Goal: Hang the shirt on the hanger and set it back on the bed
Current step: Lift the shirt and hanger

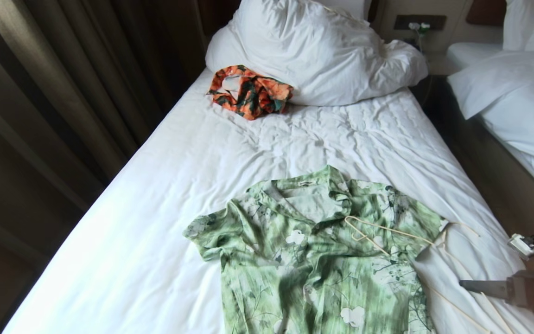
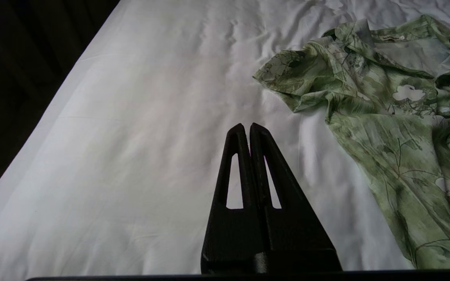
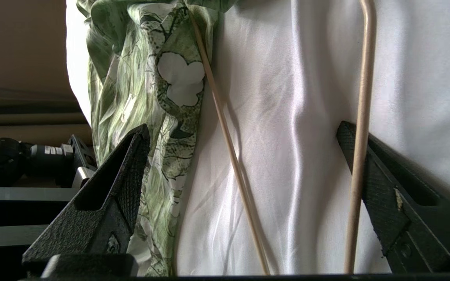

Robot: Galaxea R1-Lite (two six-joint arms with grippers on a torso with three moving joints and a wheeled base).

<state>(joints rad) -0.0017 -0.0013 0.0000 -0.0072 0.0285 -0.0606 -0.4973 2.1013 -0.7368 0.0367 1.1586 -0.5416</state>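
Wrinkled white-sheeted bed (image 1: 165,222) is carrying a light green floral short-sleeved shirt (image 1: 313,260), spread flat for dressing. A thin cream wire hanger (image 1: 390,233) is lying partly across its shoulder. Right pincer (image 3: 244,156) is gaping wide astride the hanger's wires, likely preparing to grasp; left pincer (image 2: 247,130) is hanging closed, empty.

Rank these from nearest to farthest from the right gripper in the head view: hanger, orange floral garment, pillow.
From the right gripper, open at the bed's right edge:
1. hanger, right beside it, partly on the shirt's shoulder.
2. orange floral garment, far up, left of centre.
3. pillow, at the head.
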